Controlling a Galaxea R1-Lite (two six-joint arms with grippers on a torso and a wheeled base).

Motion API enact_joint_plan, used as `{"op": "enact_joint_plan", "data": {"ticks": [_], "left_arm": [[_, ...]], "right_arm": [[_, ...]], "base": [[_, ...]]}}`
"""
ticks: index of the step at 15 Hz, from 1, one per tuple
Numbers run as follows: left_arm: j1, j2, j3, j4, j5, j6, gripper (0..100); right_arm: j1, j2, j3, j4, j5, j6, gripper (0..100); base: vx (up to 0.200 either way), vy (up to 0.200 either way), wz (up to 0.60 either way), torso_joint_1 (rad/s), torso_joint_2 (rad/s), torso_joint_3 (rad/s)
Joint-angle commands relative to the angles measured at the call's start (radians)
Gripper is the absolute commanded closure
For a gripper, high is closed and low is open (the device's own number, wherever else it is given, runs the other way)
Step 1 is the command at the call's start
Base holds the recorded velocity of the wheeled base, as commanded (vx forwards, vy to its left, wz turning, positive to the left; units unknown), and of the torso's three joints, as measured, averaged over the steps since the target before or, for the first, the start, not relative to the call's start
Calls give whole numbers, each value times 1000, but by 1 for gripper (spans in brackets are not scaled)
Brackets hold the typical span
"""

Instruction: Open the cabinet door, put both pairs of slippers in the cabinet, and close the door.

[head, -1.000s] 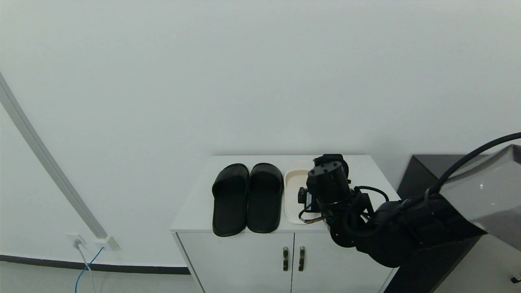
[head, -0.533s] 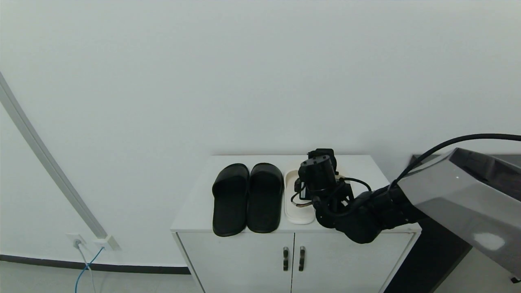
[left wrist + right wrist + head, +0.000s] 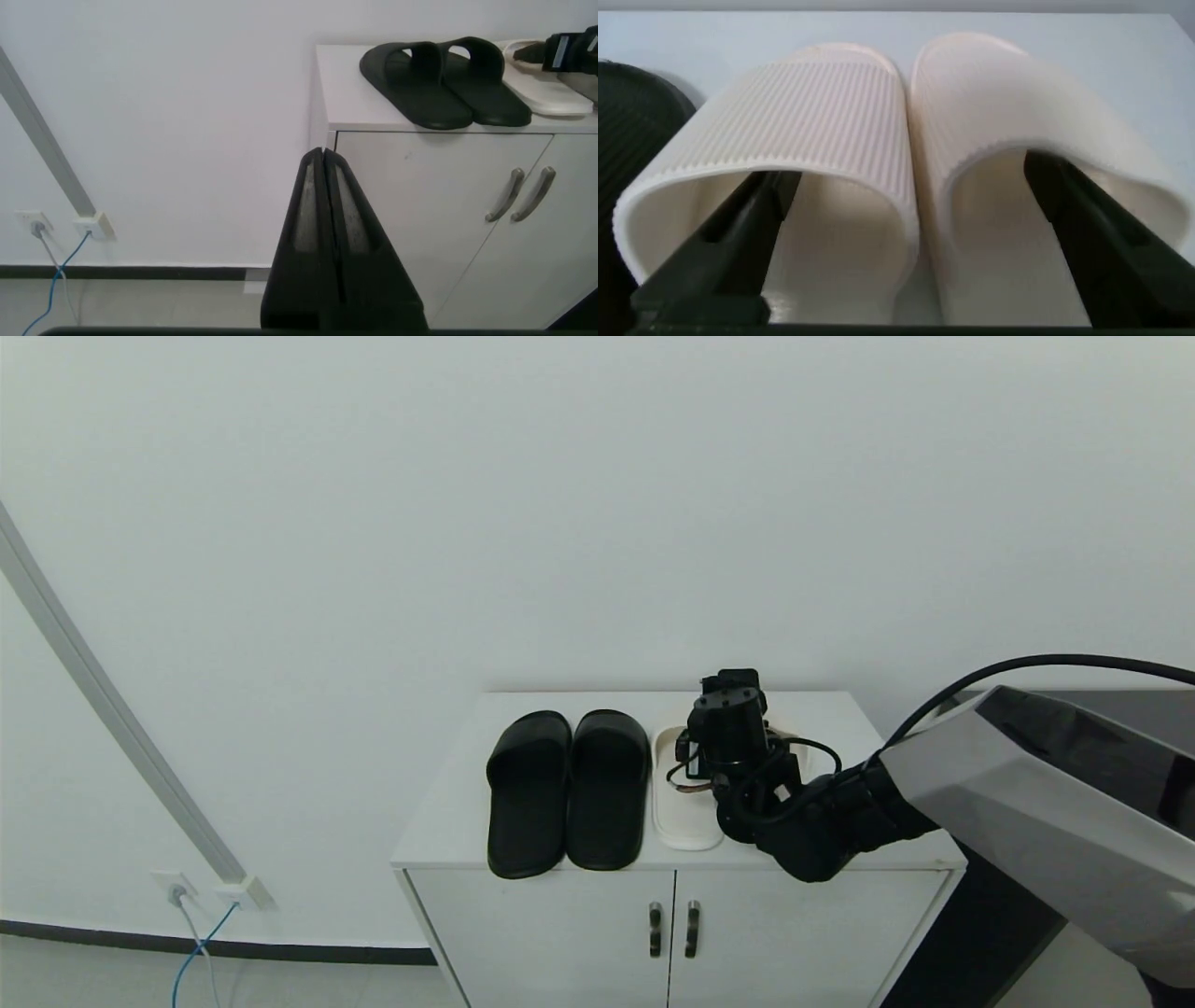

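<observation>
Our right arm (image 3: 1018, 803) wears a broad, faceted silver-grey shell with a dark glossy panel on top, and it narrows into rounded matte black joints (image 3: 822, 826). A thick black cable (image 3: 1027, 660) curves out from the shell's front end. Thinner black leads loop round the black, drum-shaped wrist (image 3: 728, 728), whose flat cap shows a few small screw holes. The right gripper (image 3: 910, 247) has flat black fingers (image 3: 719, 252) that taper like wedges. The left gripper (image 3: 324, 161) is matte black too, with a dull grey sheen along each long finger, and it widens into a blocky base.
</observation>
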Motion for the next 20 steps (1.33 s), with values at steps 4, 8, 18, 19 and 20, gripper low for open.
{"op": "enact_joint_plan", "data": {"ticks": [4,8,18,19,20], "left_arm": [[0,1,0,0,0,-2,100],[0,1,0,0,0,-2,100],[0,1,0,0,-3,3,100],[0,1,0,0,-3,3,100],[0,1,0,0,-4,4,100]], "right_arm": [[-1,2,6,-1,-1,0,100],[2,-56,66,1,13,-2,100],[57,-665,655,-96,648,-128,100],[59,-708,691,-94,716,-129,100],[59,-737,717,-96,765,-137,100]], "base": [[0,0,0,0,0,0],[0,0,0,0,0,0],[0,0,0,0,0,0],[0,0,0,0,0,0],[0,0,0,0,0,0]]}}
